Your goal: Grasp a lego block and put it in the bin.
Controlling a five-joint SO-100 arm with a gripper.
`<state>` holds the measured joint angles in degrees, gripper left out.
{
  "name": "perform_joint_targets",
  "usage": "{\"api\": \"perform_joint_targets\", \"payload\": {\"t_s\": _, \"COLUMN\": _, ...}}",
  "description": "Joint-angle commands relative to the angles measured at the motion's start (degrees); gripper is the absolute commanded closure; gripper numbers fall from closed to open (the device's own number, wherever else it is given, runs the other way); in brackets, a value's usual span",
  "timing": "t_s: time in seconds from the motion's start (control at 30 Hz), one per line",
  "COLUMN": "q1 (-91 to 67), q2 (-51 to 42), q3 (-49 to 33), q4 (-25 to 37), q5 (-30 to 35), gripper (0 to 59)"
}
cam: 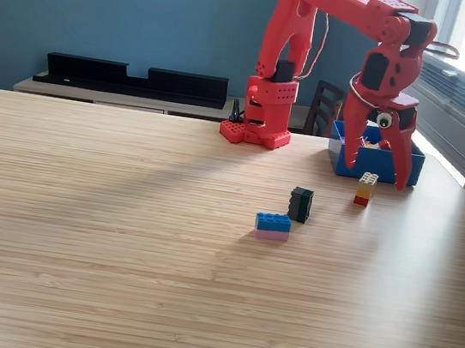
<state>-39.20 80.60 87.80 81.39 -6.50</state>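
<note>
Blocks lay right of centre: a yellow block point(366, 188) under the released, empty end effector point(374, 178), black block point(300, 204) and blue block point(273, 224) lower. Bin point(415, 169) sat just behind. An off-centre descent risked toppling the yellow block.

blue bin point(413, 168) behind lego blocks point(365, 189)

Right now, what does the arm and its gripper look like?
The arm is bright red plastic with black motor blocks at its joints and a thin cable looping beside the upright link. The gripper has two long red tapered fingers and a small round lens-like part above them.
</note>
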Motion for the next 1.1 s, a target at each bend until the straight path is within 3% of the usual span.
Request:
{"api": "perform_joint_targets", "payload": {"t_s": 0.03, "q1": -0.79, "q2": 1.41, "q3": 0.35, "q4": 0.88, "q5": -3.25, "gripper": 17.9}}
{"api": "perform_joint_targets", "payload": {"t_s": 0.33, "q1": -0.88, "q2": 0.53, "q3": 1.93, "q4": -0.88, "q5": -7.73, "gripper": 20.2}}
{"api": "perform_joint_targets", "payload": {"t_s": 0.63, "q1": -2.46, "q2": 0.35, "q3": 5.19, "q4": -6.68, "q5": -8.61, "gripper": 30.2}}
{"api": "perform_joint_targets", "payload": {"t_s": 1.1, "q1": -4.22, "q2": 0.26, "q3": 10.46, "q4": -12.57, "q5": -10.28, "gripper": 33.5}}
